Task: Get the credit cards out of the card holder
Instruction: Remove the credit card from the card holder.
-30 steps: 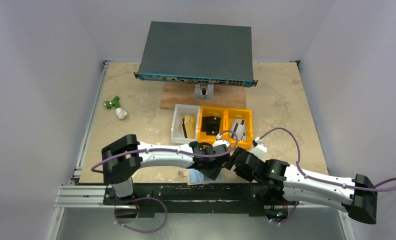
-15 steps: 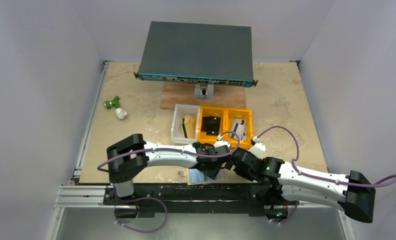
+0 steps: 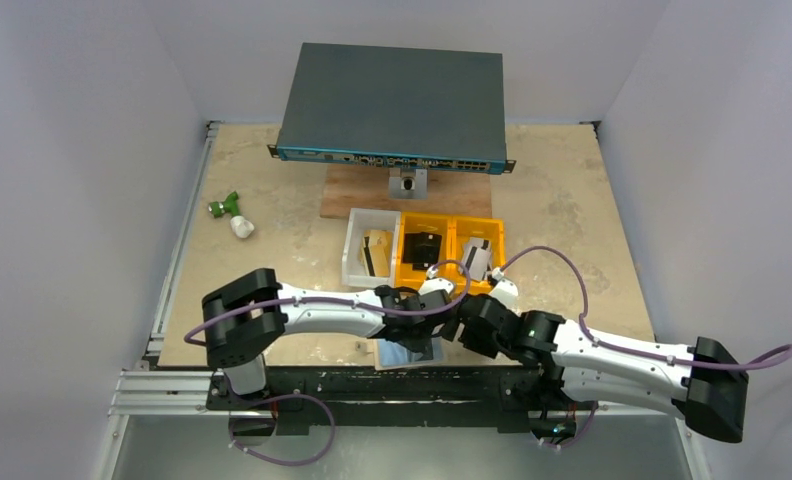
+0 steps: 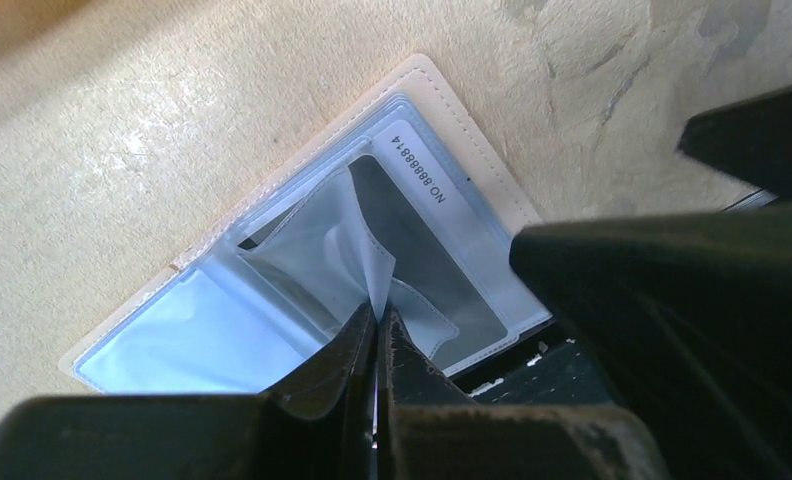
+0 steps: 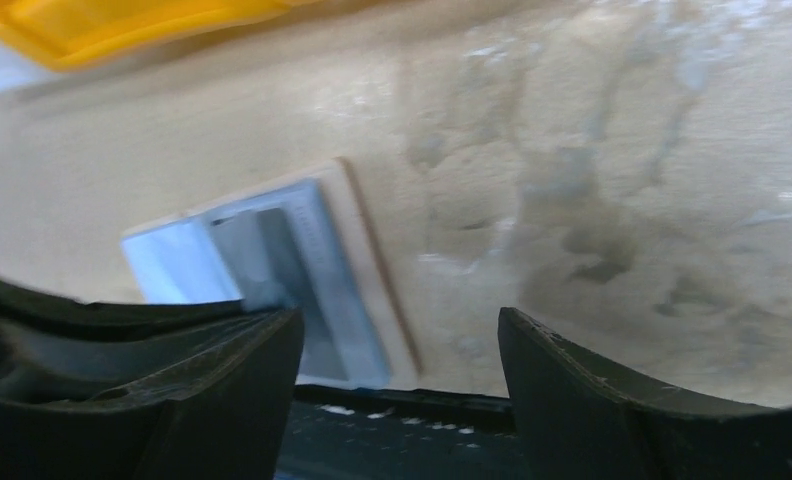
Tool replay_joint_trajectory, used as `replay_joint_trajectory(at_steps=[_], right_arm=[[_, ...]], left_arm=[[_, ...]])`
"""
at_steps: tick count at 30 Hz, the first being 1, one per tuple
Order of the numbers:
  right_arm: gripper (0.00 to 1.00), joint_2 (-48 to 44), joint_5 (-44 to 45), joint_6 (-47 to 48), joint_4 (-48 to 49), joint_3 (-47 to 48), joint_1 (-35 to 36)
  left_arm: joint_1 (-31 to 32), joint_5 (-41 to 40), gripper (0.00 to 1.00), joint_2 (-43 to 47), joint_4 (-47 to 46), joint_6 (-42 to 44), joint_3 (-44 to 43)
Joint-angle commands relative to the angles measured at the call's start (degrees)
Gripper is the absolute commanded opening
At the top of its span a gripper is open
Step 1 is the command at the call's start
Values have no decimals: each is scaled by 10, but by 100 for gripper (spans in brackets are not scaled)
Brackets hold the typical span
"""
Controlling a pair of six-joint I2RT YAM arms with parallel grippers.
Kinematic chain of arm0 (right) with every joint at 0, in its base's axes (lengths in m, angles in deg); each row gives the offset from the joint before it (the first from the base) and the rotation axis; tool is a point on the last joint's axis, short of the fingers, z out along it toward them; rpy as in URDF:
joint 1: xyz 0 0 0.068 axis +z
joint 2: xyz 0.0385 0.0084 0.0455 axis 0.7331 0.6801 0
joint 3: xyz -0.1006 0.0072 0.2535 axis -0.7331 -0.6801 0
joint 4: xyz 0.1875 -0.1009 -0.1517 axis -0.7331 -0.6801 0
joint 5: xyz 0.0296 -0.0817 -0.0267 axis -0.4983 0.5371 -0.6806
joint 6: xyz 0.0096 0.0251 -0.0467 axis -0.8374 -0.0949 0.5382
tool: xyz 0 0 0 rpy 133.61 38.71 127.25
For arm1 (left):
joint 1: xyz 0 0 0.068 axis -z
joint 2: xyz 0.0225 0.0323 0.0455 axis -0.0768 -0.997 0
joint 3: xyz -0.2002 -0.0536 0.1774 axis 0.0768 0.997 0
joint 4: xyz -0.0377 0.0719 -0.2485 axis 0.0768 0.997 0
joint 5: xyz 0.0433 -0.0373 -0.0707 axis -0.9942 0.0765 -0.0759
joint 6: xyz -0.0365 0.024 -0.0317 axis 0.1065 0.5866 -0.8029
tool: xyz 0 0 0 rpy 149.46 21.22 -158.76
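Card holder (image 4: 272, 290) lies open under left claw (image 4: 377, 335), its flap (image 4: 357, 245) pinched

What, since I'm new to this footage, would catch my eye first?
The left gripper is shut on a clear inner flap of the open card holder, lying at the table's near edge. The right gripper hangs open just beside it. Farther back, three small bins sit before a large dark network switch.

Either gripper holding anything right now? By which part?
Left gripper is shut on the card holder, pinching the edge of a clear inner sleeve. Right gripper is open, holding nothing.
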Motion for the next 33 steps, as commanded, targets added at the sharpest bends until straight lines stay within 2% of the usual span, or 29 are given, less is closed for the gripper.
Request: replay_joint_trajectory(at_steps=[1, 10, 19, 24, 27, 30, 33], right_arm=[[68, -7, -36, 20, 90, 35, 0], [48, 35, -100, 0, 207, 3, 0], [46, 120, -126, -6, 300, 13, -1], [45, 170, -130, -3, 307, 35, 0], [41, 188, -131, -5, 318, 36, 0], [31, 193, -128, -8, 324, 36, -1], [16, 194, -121, -8, 319, 37, 0]], left_arm=[[-5, 46, 0, 11, -38, -7, 50], [-38, 98, 0, 109, -106, -16, 131], [-60, 138, 0, 158, -157, -25, 193], [-61, 142, 0, 166, -163, -20, 199], [-62, 142, 0, 171, -165, -17, 202], [-62, 144, 0, 173, -165, -16, 203], [-62, 144, 0, 176, -165, -14, 204]])
